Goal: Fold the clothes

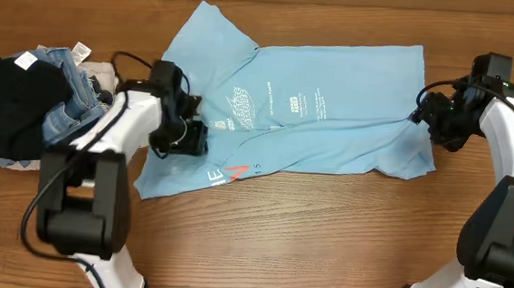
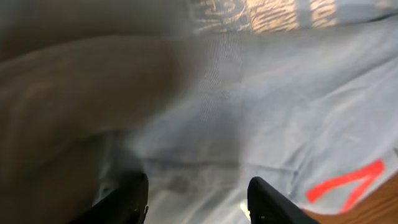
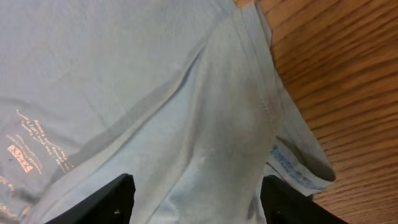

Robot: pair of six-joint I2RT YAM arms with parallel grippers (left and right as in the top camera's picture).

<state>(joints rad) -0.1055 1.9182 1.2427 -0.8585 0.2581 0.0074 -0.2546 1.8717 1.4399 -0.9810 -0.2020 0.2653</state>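
Two grippers hover over one light-blue T-shirt [image 1: 332, 104], which lies rumpled but mostly spread across the middle of the wooden tabletop [image 1: 322, 248] with its print facing up and a long ridge of cloth running across it. The left gripper [image 1: 189, 137] sits at the shirt's left edge, close to the red letter [image 1: 237, 170]. Its fingers [image 2: 124, 199] stand apart over the cloth and pinch nothing. The right gripper [image 1: 427, 115] is at the shirt's right edge, above a stitched seam and a doubled-over hem, and its fingers [image 3: 106, 199] are also spread wide — neither side has a grip.

The likeliest trouble is a bad pinch. If the right fingers close where they are, they may catch only the loose hem flap, and the body of the shirt would stay on the tabletop while the edge lifts. On the left, the cloth is bunched and the close view is blurred, so the number of layers under the fingers cannot be told; a single-layer grab would peel the shirt open rather than fold it. An uneven lift from the two edges would probably deepen the ridge. A heap of denim and dark clothes [image 1: 34, 92] lies just left of the shirt beside the left arm — a wide swing could drag it in.
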